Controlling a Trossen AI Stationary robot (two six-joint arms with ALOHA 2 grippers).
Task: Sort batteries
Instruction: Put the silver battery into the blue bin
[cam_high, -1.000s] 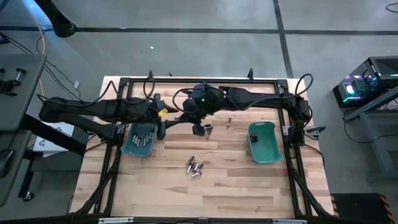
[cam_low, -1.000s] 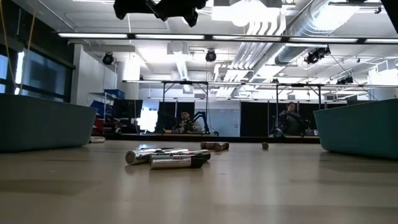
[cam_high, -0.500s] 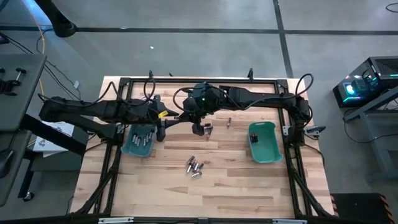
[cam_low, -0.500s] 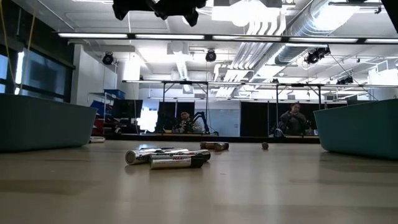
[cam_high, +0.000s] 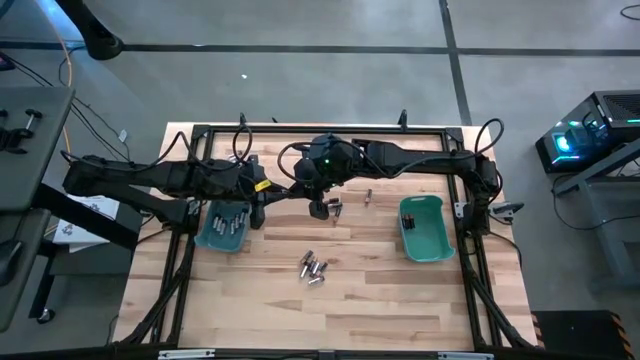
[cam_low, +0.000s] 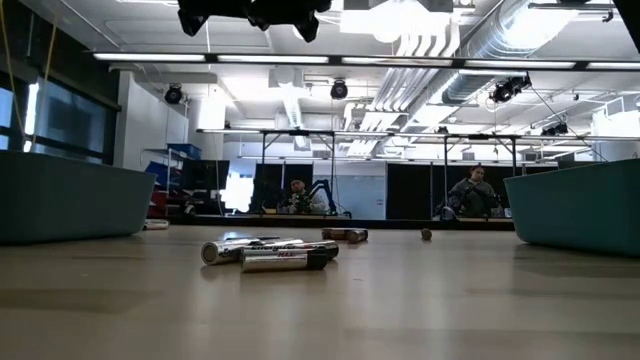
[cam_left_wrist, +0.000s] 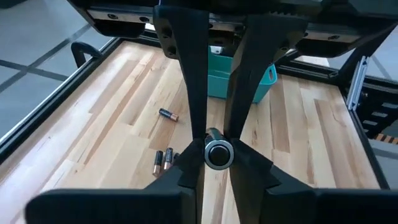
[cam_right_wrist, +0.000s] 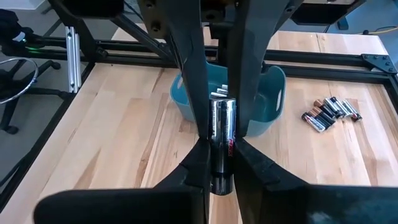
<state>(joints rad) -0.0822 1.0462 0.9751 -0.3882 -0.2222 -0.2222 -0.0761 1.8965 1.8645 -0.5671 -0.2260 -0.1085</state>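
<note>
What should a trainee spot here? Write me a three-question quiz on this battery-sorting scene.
1. True or false: the right end effector is empty.
2. How many teal plastic bins stand on the wooden table? A one, B two, C three.
3. Fill in: the cluster of loose batteries lies ___ the bins.

Key:
1. False; it grips a silvery cylindrical battery.
2. B, one on each side.
3. between
</note>
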